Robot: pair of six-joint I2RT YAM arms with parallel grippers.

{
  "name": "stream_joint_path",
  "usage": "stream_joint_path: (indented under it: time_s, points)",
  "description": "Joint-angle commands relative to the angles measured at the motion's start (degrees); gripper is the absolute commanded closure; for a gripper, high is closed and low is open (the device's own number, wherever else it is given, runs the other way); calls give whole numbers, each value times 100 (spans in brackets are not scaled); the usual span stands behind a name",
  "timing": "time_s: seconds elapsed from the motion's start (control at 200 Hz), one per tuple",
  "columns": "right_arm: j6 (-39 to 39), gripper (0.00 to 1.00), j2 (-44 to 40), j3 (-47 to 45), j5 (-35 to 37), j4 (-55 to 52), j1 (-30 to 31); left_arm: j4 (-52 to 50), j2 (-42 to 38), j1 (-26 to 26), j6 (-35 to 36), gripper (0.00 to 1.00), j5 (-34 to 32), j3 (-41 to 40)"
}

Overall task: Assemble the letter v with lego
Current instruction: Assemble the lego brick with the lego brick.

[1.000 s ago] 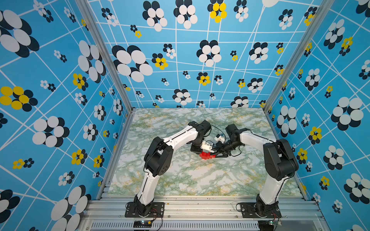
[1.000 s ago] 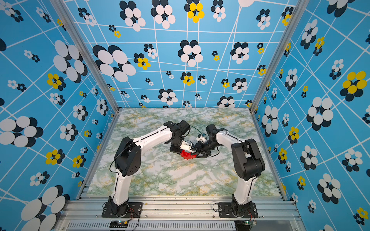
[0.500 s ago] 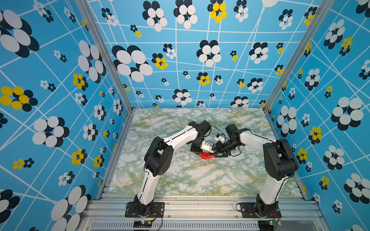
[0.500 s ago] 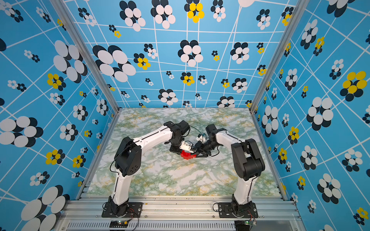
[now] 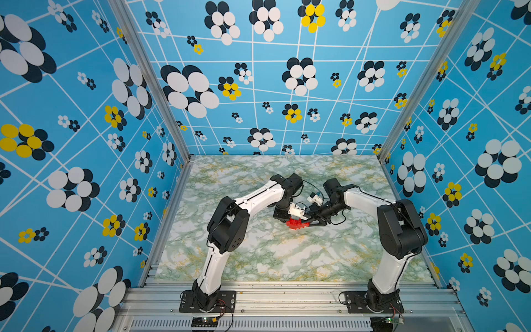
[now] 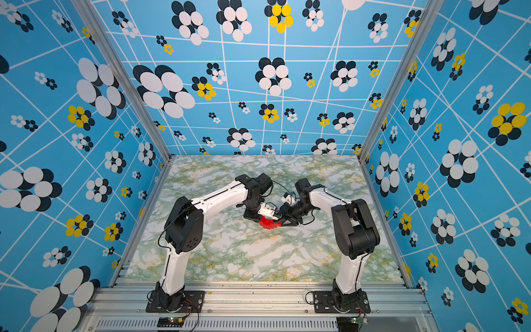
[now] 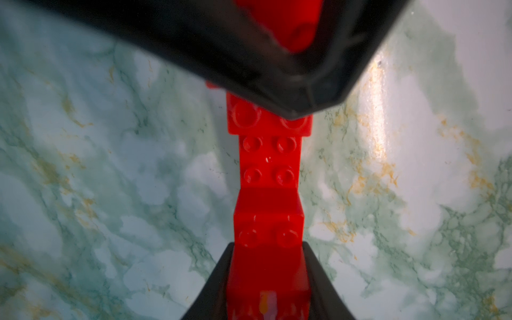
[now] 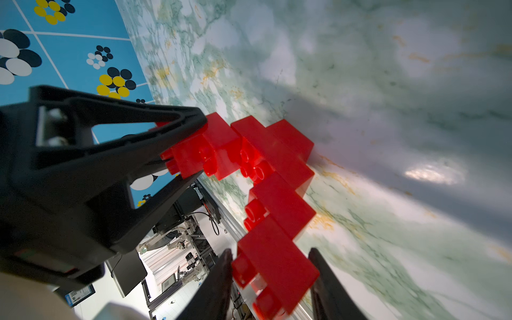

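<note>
A stepped cluster of bright red studded plastic lego bricks (image 5: 296, 224) is held near the middle of the green-veined marble-patterned counter (image 5: 258, 258), between the two arms; whether it touches the surface I cannot tell. The left arm's black fingers (image 7: 217, 279) are narrowed onto one end of it, and the right arm's black fingers (image 8: 216, 285) pinch the opposite end

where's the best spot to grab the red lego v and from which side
Take the v by the end brick of an arm, coming in along that arm from its outer tip, jaws across the two smooth flat side walls. Those faces are parallel; the stepped edges and studded tops are not. The right gripper and left gripper each hold it like this.
</note>
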Motion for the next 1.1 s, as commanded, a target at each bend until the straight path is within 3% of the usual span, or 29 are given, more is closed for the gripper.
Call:
stream_joint_path:
  time_s: [0.0,0.515,0.68,0.794,1.094]
  points:
    - [10,54,146,-75,73,-22,-35,-278,254,-103,-48,100,38,-114]
    - [7,54,145,-99,64,4,-35,-195,200,-139,-338,100,-36,-70]
    - [13,53,141,-89,62,3,-35,-259,131,-139,-445,52,-4,73]
    - [12,52,134,-79,75,-6,-35,-213,37,-137,-439,29,3,58]
    - [-124,44,102,70,222,-245,-62,-75,-217,-123,-426,24,224,-31]
